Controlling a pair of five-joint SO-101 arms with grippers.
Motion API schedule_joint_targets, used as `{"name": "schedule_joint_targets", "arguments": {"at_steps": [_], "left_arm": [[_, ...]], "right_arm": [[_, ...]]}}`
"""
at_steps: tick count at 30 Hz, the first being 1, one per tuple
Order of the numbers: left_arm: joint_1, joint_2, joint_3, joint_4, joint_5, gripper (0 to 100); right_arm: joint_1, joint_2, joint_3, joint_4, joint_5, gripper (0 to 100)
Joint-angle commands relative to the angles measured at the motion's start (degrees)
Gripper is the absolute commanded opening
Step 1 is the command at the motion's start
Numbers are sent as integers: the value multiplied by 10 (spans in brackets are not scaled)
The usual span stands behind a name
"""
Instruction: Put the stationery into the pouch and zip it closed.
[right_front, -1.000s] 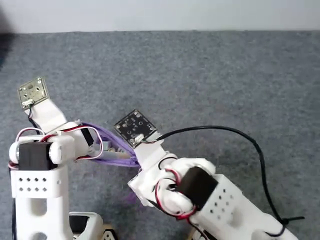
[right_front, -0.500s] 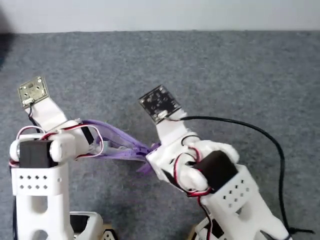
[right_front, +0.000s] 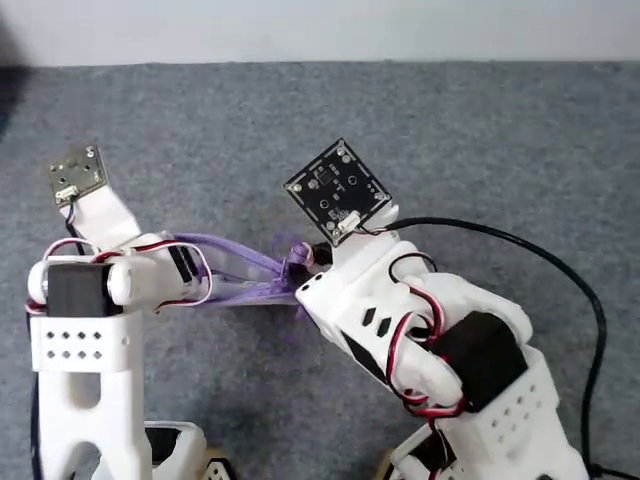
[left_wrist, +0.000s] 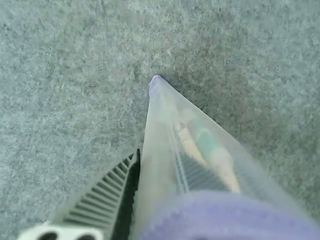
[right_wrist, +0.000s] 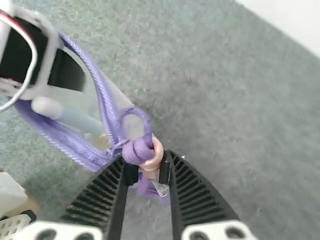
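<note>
Your stationery (left_wrist: 210, 150) is already inside the pouch (right_front: 235, 285), stretched left of centre in the high view. The left pincer (left_wrist: 159, 172) is opening at one end and the right pincer (right_wrist: 147, 162) is clamped on the zip pull (right_wrist: 145, 150). The zip still looks open.

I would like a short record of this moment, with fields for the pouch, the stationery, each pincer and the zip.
pouch: clear, purple-edged, stretched between both arms over the grey table
stationery: inside the pouch
left pincer: opening at one end of the pouch
right pincer: shut on the zipper pull at the other end
zip: still looks open
</note>
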Motion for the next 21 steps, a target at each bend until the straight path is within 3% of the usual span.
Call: {"name": "schedule_joint_targets", "arguments": {"at_steps": [1,11,18,21], "left_arm": [[4,-1,-34,14,3,302],[4,-1,-87,15,3,322],[10,-20,-89,15,-1,323],[28,-62,-89,15,-33,337]], "right_arm": [[6,-8,-40,-9,27,8],[7,-46,-37,-66,92,8],[67,-47,-40,-91,99,8],[74,-44,-37,-91,99,8]]}}
